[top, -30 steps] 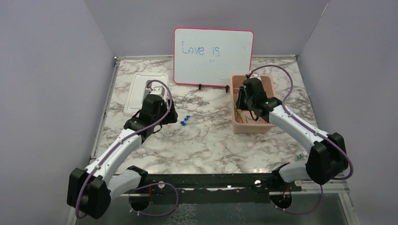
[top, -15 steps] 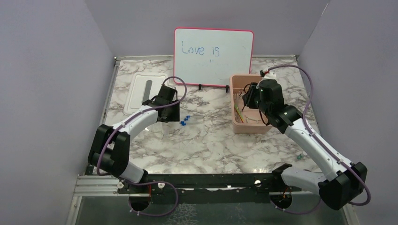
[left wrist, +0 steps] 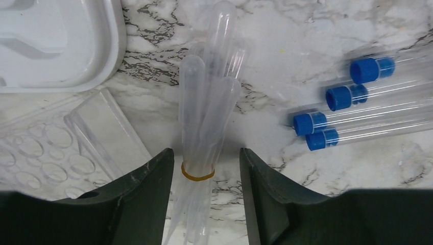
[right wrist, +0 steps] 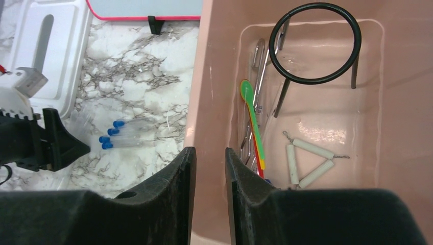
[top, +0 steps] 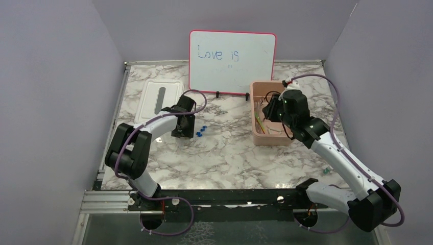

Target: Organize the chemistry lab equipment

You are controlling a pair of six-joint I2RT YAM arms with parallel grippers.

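My left gripper [left wrist: 207, 152] is open and low over the table, its jaws on either side of a bundle of clear plastic pipettes [left wrist: 209, 102] held by a yellow band. Several clear blue-capped tubes [left wrist: 352, 99] lie just to its right; they also show in the top view [top: 200, 131]. My right gripper [right wrist: 207, 153] hovers above the pink tub's left wall [right wrist: 214, 76] with its jaws a narrow gap apart and nothing in them. In the tub lie a black wire ring [right wrist: 315, 43], metal tweezers [right wrist: 259, 66], a green-yellow-red stick [right wrist: 254, 120] and a white rod triangle [right wrist: 309, 161].
The tub's white lid [top: 157, 99] lies at the back left, close to my left gripper [top: 185, 128]. A clear plate with round wells [left wrist: 46, 148] lies beside the pipettes. The pink-framed whiteboard [top: 232, 61] stands at the back. A small green item [top: 326, 169] lies near the right edge.
My left arm has folded in and its gripper has come down beside the blue-capped tubes. My right gripper has drawn back and up from inside the tub.
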